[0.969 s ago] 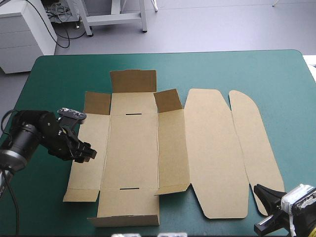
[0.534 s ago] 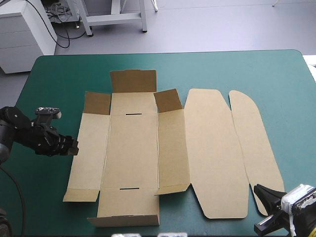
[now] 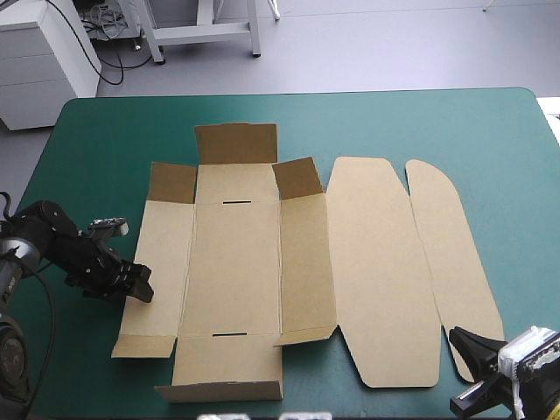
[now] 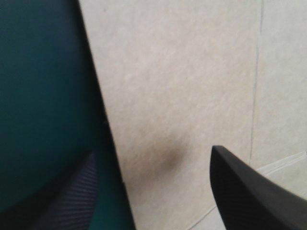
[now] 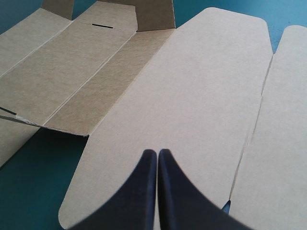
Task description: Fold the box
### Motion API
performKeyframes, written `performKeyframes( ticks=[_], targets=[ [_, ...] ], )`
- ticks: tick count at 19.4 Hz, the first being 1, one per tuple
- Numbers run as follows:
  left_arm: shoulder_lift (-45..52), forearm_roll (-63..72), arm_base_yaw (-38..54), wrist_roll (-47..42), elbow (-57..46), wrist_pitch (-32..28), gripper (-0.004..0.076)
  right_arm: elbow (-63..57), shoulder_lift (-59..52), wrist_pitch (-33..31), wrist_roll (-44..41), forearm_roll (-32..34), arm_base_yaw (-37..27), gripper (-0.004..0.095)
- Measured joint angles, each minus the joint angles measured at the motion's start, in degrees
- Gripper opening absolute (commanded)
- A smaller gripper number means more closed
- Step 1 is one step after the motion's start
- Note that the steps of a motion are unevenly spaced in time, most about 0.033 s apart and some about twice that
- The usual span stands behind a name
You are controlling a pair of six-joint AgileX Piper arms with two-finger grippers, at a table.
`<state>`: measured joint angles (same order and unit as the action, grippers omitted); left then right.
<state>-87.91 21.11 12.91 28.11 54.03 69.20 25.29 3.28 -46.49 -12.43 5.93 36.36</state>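
Observation:
The brown box lies as a cut sheet in the middle of the table, its far flaps tilted up and its rounded lid panels flat to the right. My left gripper sits low at the outer edge of the box's left panel. In the left wrist view my left gripper is open and astride that edge of the box, one finger over the cover, the other over the board. My right gripper rests near the front right corner, shut, its tip pointing across the lid panel of the box.
The teal-green cover shows as a narrow band beyond the box and a wider one to its left. The table's front edge runs close behind the right gripper and close to the box's near flap.
The left gripper drew back leftward off the left panel, then came forward and right again to that panel's outer edge. The box and the right gripper have not moved.

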Motion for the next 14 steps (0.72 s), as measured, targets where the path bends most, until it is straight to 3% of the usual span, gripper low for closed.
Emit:
performKeyframes(
  ticks=[7, 14],
  targets=[
    [-1.84, 11.02, 0.07, 0.19, -3.51, -0.76, 0.0475, 0.00, 0.00, 0.00, 0.00, 0.00, 0.00, -0.0012],
    [-1.53, 19.19, 0.24, 6.32, -7.72, -0.84, 0.0475, 0.00, 0.00, 0.00, 0.27, 0.00, 0.00, -0.0012]
  ],
)
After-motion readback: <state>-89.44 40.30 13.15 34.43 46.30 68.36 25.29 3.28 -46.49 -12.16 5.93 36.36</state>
